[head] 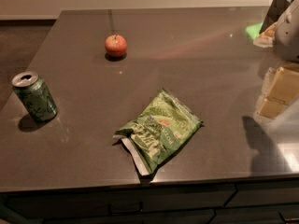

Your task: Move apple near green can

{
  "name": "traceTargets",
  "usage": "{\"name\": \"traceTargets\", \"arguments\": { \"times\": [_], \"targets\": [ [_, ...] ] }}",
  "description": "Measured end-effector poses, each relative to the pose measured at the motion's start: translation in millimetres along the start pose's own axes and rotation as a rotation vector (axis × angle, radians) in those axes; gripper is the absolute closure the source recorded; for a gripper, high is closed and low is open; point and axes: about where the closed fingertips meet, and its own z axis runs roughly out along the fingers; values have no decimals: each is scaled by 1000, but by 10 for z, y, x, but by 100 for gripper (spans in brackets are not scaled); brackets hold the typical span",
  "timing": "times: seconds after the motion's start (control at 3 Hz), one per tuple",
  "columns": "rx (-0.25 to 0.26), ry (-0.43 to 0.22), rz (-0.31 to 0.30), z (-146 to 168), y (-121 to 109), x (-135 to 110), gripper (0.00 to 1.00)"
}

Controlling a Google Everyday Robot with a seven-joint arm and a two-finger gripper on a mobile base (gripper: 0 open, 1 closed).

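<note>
Tool point(277, 96): at the right edge of the view, over the right side of the bench point(205, 69), well apart from both the apple and the can. Only pale and tan parts of it show, and I cannot tell whether it is spread or pressed together. Nothing of the task is in it.
Apple point(116, 45): sits on the far part of the bench, left of middle, stem up, touching nothing.
Green can point(34, 96): stands on its base near the left edge of the bench, nearer the camera than the apple.
Gap: the apple and the green can are well apart, with bare bench between them.
Chip bag point(159, 129): lies flat and crinkled near the front middle, off the straight line from apple to can.
Done: nothing yet, as I judge it; the apple is neither gripped nor beside the can.
Left: the whole job. The tool must reach across to the apple, take hold of it, carry it toward the left front, and set it just beside the can without knocking the can over.
Can as container: the silver top faces up with a dark opening in it; what is inside is hidden.
Bag as container: its lower end shows a silvery strip, which may be a torn mouth or only the seam; no contents show.
</note>
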Motion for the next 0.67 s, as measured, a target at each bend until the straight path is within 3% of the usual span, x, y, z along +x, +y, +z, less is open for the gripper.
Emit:
{"name": "traceTargets", "arguments": {
  "times": [0.33,0.67],
  "targets": [
    [8,8,8,0,-46,-30,0],
    [29,-25,35,137,-305,-194,0]
  ]
}}
